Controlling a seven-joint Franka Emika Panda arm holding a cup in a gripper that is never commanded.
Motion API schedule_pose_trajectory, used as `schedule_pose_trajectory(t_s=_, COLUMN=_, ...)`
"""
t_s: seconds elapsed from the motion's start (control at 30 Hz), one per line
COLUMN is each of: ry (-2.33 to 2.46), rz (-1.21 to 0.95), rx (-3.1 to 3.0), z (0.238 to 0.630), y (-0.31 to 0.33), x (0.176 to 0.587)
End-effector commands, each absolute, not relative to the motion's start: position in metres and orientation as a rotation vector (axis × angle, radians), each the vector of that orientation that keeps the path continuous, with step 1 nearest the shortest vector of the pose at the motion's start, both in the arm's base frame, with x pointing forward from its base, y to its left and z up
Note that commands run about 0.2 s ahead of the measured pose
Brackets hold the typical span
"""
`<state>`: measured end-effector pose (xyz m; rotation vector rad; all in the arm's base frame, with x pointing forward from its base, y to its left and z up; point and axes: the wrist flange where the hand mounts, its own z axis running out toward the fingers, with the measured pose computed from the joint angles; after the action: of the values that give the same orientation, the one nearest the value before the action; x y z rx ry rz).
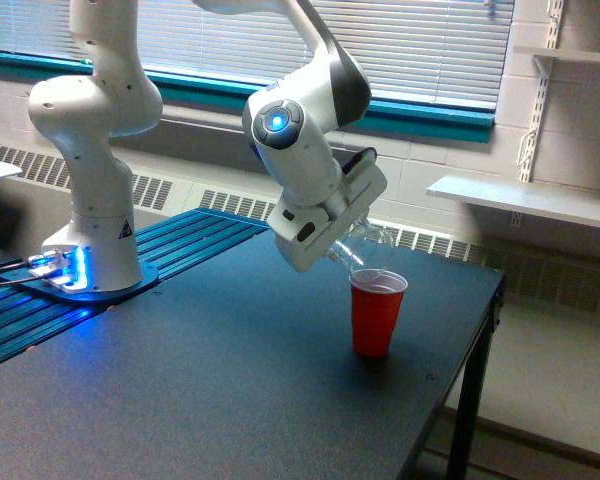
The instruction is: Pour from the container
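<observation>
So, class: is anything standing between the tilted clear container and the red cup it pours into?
Nothing visible. The clear container, held by the gripper, is tipped with its mouth just above the red cup, and the gap between them looks clear.

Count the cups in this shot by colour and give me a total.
Red cups: 1, the red cup standing upright on the table.
Clear cups: 1, the clear cup tilted in the pincer, its mouth above the red cup's rim.
Total: 2
</observation>
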<state>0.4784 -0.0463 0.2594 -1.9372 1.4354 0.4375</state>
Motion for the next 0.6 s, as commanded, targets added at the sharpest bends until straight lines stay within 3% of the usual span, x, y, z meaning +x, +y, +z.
schedule_pose_trajectory(t_s=0.03, ry=1.423, rz=0.402, rx=-1.945, z=0.275, y=-0.033, x=0.478)
schedule_pose_trajectory(t_s=0.6, ry=1.361, rz=0.345, rx=-1.972, z=0.333, y=0.003, x=0.451)
